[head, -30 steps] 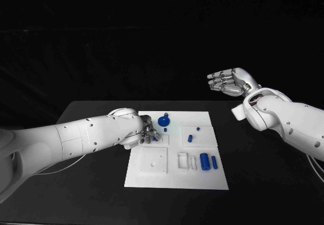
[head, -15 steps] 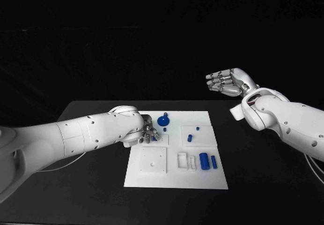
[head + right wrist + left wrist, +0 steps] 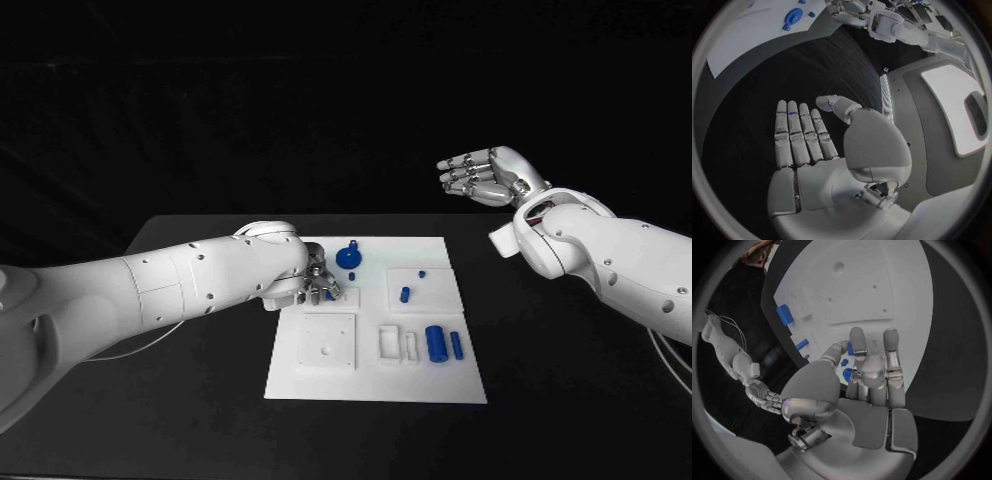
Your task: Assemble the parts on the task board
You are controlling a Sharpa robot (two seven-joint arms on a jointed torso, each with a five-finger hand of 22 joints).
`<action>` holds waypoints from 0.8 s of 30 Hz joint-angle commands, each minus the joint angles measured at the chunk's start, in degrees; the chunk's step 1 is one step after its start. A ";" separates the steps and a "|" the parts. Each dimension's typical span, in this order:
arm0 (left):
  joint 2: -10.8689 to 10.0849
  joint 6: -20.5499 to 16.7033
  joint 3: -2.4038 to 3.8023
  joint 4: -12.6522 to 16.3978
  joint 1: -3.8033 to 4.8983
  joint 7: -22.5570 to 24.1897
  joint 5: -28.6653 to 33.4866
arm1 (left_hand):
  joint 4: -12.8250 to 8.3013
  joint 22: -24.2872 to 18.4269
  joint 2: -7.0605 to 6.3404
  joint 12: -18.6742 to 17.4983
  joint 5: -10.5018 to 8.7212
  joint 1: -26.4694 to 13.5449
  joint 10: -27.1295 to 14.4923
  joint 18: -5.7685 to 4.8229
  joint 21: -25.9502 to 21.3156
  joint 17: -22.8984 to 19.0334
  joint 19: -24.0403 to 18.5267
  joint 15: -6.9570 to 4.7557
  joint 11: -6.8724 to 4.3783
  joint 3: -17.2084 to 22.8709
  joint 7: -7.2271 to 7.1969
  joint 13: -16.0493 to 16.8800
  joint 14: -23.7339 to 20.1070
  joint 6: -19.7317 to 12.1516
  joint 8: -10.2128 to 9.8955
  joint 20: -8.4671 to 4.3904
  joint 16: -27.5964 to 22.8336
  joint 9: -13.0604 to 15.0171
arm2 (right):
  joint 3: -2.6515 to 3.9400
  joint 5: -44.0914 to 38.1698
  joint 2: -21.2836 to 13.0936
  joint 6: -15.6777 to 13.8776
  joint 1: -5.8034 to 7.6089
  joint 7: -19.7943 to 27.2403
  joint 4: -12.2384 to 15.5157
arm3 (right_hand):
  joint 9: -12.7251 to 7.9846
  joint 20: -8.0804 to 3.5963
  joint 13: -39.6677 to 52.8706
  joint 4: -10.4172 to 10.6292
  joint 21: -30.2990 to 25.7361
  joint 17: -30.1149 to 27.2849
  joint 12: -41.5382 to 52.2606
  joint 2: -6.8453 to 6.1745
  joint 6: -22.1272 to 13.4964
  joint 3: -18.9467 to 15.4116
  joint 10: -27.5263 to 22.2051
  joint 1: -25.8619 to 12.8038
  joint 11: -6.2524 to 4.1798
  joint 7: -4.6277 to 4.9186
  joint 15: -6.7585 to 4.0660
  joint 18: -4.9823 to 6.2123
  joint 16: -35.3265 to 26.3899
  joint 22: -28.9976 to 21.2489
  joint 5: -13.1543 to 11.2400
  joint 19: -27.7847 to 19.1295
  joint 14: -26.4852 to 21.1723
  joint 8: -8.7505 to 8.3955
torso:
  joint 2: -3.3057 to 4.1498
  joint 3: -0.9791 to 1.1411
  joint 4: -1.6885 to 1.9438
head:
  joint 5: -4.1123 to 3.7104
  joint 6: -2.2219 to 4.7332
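The white task board (image 3: 378,375) lies in the middle of the black table. My left hand (image 3: 309,282) is low over the board's left part, fingers curled, and pinches a small blue part (image 3: 332,293) at its fingertips. In the left wrist view the thumb and fingers (image 3: 872,371) close round blue bits (image 3: 847,374). A blue round knob (image 3: 349,257) stands just beyond that hand. My right hand (image 3: 488,175) is raised high beyond the board's right side, its straight fingers (image 3: 798,135) apart from the thumb and holding nothing.
A small blue peg (image 3: 405,294) and a tiny blue pin (image 3: 421,273) sit on the board's right half. Two blue cylinders (image 3: 436,344) lie beside a white block (image 3: 391,343) near the front. A square white plate (image 3: 329,341) sits front left.
My left arm has turned slightly while its hand stays over the same spot on the board. The right hand has barely drifted to the left.
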 commanded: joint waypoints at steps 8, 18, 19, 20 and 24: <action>1.23 4.24 -0.05 -1.41 0.09 -0.89 0.10 | 0.07 1.03 2.08 0.38 -2.47 0.44 2.38 -0.38 -0.55 0.27 0.51 -0.17 -0.88 0.55 -8.01 0.01 0.07 13.92 0.14 0.07 0.09 0.29 | 0.03 -0.35 0.14 0.96 -0.05 0.21 -0.07 | -0.09 0.03 -0.09 -0.90 0.11 -0.08 -0.13 -0.16 -0.50 -0.25 -0.44 0.26 0.13 0.08 -0.04 0.59 -0.21 -0.09 0.38 -0.45 -0.65 -0.04 | 0.01 -0.03 -0.04 | 0.01 -0.03; 1.87 5.58 -0.06 -2.34 0.10 -0.92 0.15 | 1.50 1.04 2.33 0.62 -3.52 0.50 2.38 -0.35 -0.70 0.71 0.66 -0.16 -0.90 0.10 -8.08 0.00 0.13 14.13 0.15 0.12 0.30 0.45 | 0.03 -0.70 0.32 1.10 -0.10 0.14 -0.12 | -0.08 0.04 -0.08 -1.51 0.10 -0.08 -0.13 -0.20 -0.42 -0.37 -0.45 0.77 0.14 0.04 -0.02 0.63 -0.23 -0.10 0.41 -0.51 -0.72 -0.03 | -0.06 -0.01 0.06 | -0.13 -0.04; 1.91 5.68 -0.06 -2.40 0.10 -0.92 0.15 | 1.88 1.03 2.29 0.68 -3.69 0.67 2.37 -0.37 -0.77 0.78 0.70 -0.17 -0.90 -0.02 -8.09 -0.02 0.15 14.16 0.15 0.11 0.33 0.52 | 0.03 -0.70 0.33 1.11 -0.11 0.13 -0.12 | -0.08 0.04 -0.08 -1.51 0.10 -0.08 -0.13 -0.20 -0.42 -0.37 -0.45 0.77 0.14 0.04 -0.02 0.63 -0.23 -0.10 0.41 -0.51 -0.72 -0.03 | -0.03 -0.02 0.06 | -0.12 -0.03; 1.95 5.75 -0.06 -2.44 0.10 -0.92 0.15 | 1.99 1.04 2.28 0.65 -3.82 0.68 2.38 -0.38 -0.78 0.77 0.72 -0.16 -0.90 -0.06 -8.11 -0.04 0.14 14.18 0.15 0.11 0.31 0.54 | 0.03 -0.71 0.34 1.11 -0.11 0.13 -0.12 | -0.08 0.07 -0.08 -1.68 0.09 -0.08 -0.13 -0.14 -0.49 -0.44 -0.45 0.77 0.15 0.05 0.00 0.64 -0.22 -0.10 0.50 -0.54 -0.74 -0.03 | -0.03 -0.01 0.06 | -0.11 -0.01; 2.11 5.84 -0.06 -2.64 0.10 -0.89 0.16 | 3.02 1.05 2.63 0.69 -6.45 0.62 2.38 -0.38 -0.84 0.86 0.78 -0.15 -0.91 -0.53 -8.13 -0.11 0.16 14.27 0.16 0.14 0.34 0.64 | 0.03 -0.73 0.41 1.15 -0.12 0.14 -0.18 | -0.08 0.09 -0.08 -1.76 0.09 -0.08 -0.13 -0.12 -0.52 -0.47 -0.45 0.76 0.16 0.06 0.02 0.65 -0.22 -0.10 0.54 -0.56 -0.75 -0.03 | -0.01 -0.02 0.04 | -0.11 0.02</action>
